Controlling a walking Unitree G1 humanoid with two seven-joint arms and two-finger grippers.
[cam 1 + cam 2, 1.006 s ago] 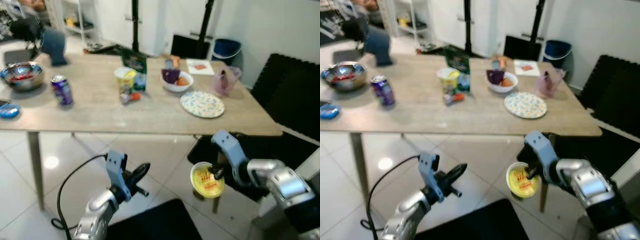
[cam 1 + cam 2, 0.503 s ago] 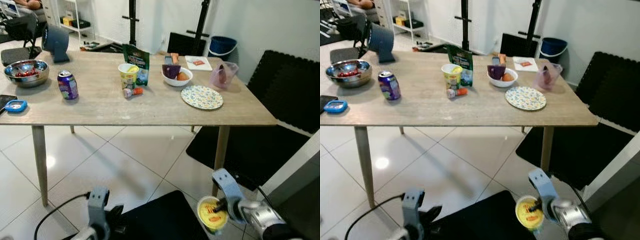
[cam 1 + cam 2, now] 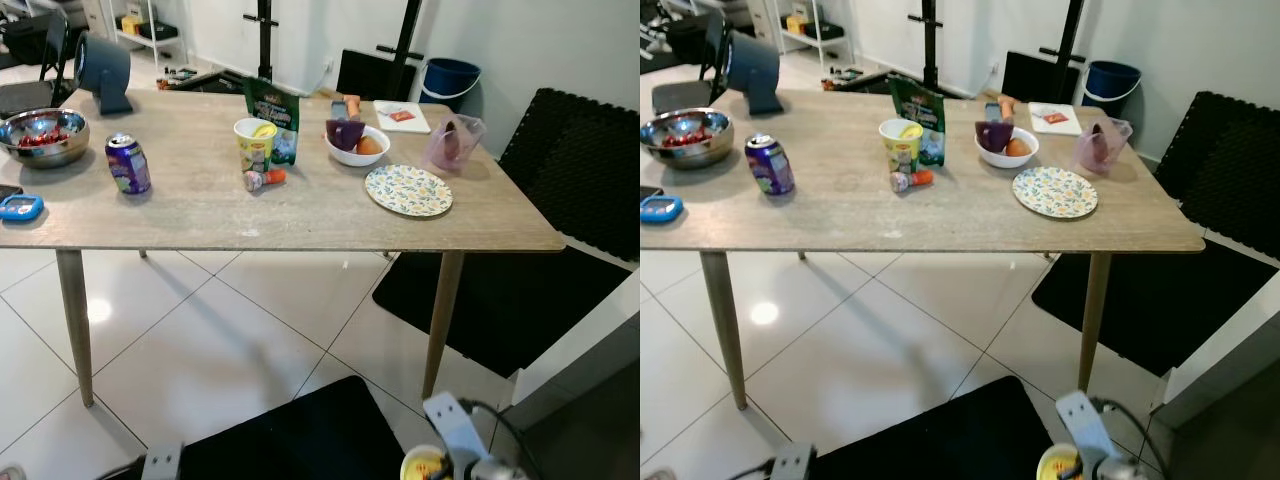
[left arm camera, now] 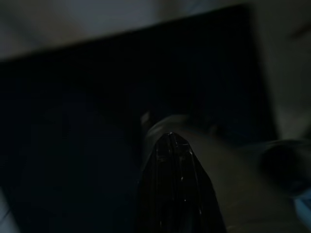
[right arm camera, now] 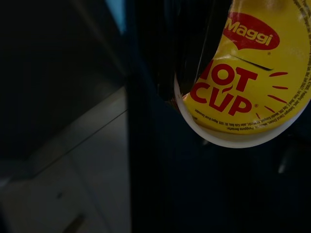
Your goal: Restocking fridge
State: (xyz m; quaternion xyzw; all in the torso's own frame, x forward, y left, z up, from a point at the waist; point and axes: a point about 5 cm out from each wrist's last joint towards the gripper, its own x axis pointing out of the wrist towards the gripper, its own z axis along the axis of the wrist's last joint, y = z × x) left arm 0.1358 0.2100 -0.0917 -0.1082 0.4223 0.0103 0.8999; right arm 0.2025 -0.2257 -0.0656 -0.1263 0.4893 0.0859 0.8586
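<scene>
My right gripper (image 5: pixel 194 73) has its fingers clamped on the yellow Maggi cup (image 5: pixel 252 82), foil lid facing the wrist cam, down low near the floor. Left gripper (image 4: pixel 170 145) hangs in the dark with its fingers pressed together. Ahead sits the pale wood-grain tabletop (image 3: pixel 300 215) on thin tapered legs, carrying a second yellow cup (image 3: pixel 254 142), a purple can (image 3: pixel 128 163), a shiny steel bowl (image 3: pixel 40 135) and a round floral plate (image 3: pixel 408 190). Glossy white tile floor (image 3: pixel 200 350), black mat (image 3: pixel 300 440) right below me.

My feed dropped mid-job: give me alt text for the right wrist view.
Close up, the right gripper is shut on a yellow Maggi Hot Cup, its printed lid facing the camera and a black finger across the rim. Behind are dark, blurred surfaces.
</scene>
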